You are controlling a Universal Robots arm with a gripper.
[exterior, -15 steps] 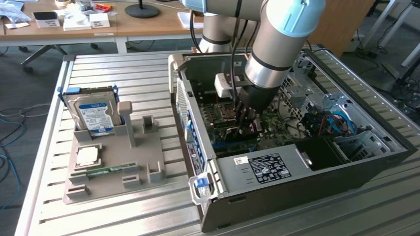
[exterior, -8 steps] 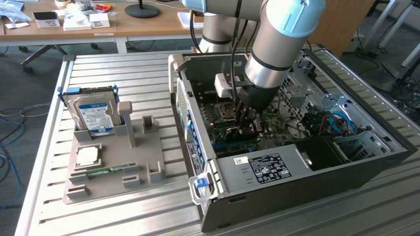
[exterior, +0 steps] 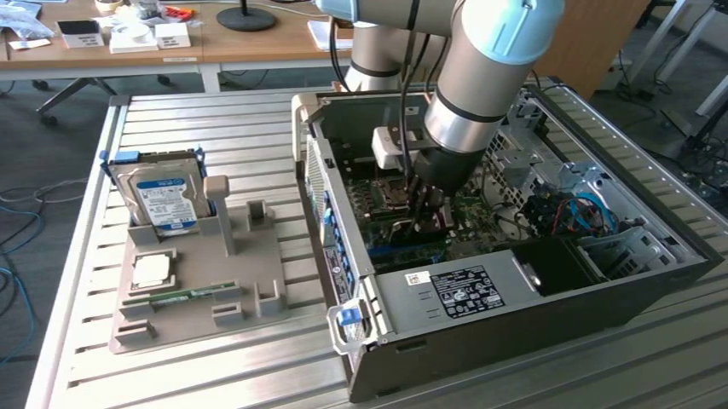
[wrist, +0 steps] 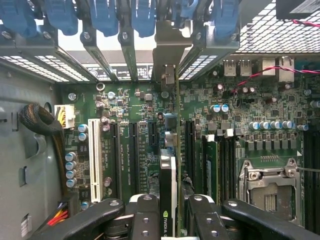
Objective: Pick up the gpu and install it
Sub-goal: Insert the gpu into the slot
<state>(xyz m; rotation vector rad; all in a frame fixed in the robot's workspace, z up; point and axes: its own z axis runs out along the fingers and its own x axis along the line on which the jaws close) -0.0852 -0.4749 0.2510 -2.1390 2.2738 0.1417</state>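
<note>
The gpu (wrist: 168,175) is seen edge-on in the wrist view: a thin green card with a black block and a silver end bracket that reaches up to the case's rear slot openings. It stands upright over the motherboard's black expansion slots (wrist: 134,155). My gripper (wrist: 174,220) is shut on it, its black fingers (wrist: 145,215) pressing from both sides. In the exterior view my gripper (exterior: 430,213) reaches down inside the open computer case (exterior: 512,298), with the card low over the motherboard; whether it touches a slot I cannot tell.
A grey holder tray (exterior: 262,256) at the exterior view's left carries a silver hard drive (exterior: 165,196), a processor chip (exterior: 152,271) and a memory stick (exterior: 182,296). Inside the case are a white slot (wrist: 93,155), a processor socket (wrist: 270,190) and blue slot latches (wrist: 105,17).
</note>
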